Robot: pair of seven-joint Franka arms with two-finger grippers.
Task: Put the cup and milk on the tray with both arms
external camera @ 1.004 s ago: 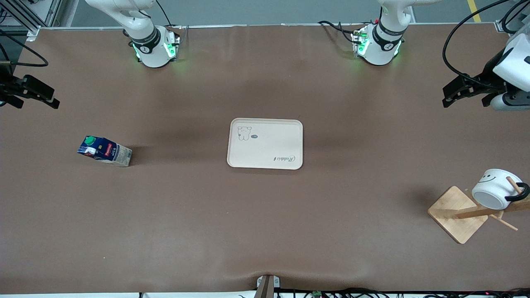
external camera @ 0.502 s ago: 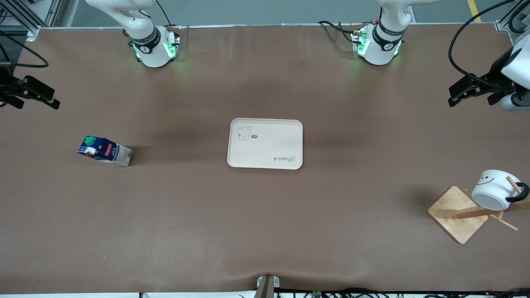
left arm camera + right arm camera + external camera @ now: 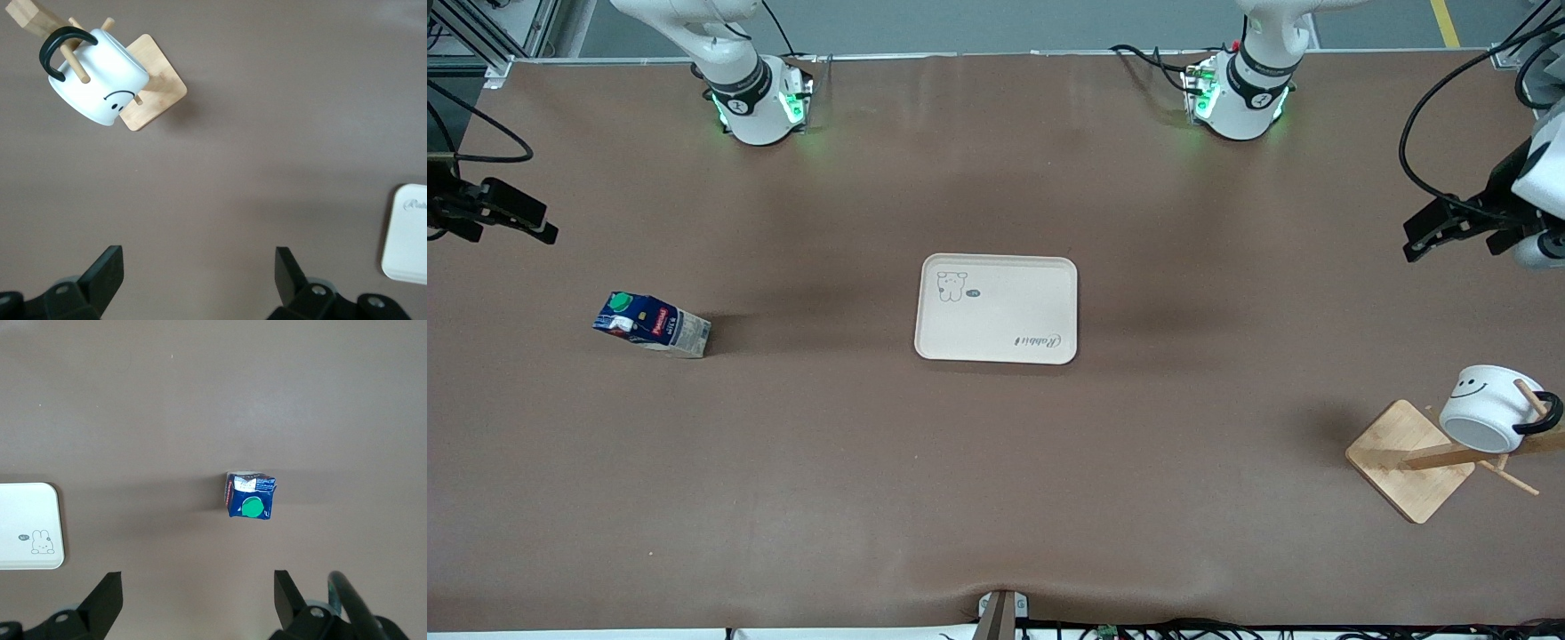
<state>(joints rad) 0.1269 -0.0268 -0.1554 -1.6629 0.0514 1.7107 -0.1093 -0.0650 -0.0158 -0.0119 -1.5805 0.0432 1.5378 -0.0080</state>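
Note:
The beige tray (image 3: pixel 996 309) lies at the table's middle; its corner shows in the left wrist view (image 3: pixel 407 233) and the right wrist view (image 3: pixel 30 527). The milk carton (image 3: pixel 651 324) stands toward the right arm's end, also in the right wrist view (image 3: pixel 250 497). The white smiley cup (image 3: pixel 1489 407) hangs on a wooden rack peg toward the left arm's end, also in the left wrist view (image 3: pixel 100 83). My left gripper (image 3: pixel 1436 231) is open and empty, up in the air over bare table (image 3: pixel 199 267). My right gripper (image 3: pixel 511 213) is open and empty over bare table (image 3: pixel 199 587).
The wooden rack with its square base (image 3: pixel 1409 460) holds the cup near the table's edge at the left arm's end. Cables run along the table's front edge (image 3: pixel 1138 629).
My left gripper has moved down the front view toward the cup's end of the table. My right gripper has shifted slightly the same way. The cup, milk and tray have not moved.

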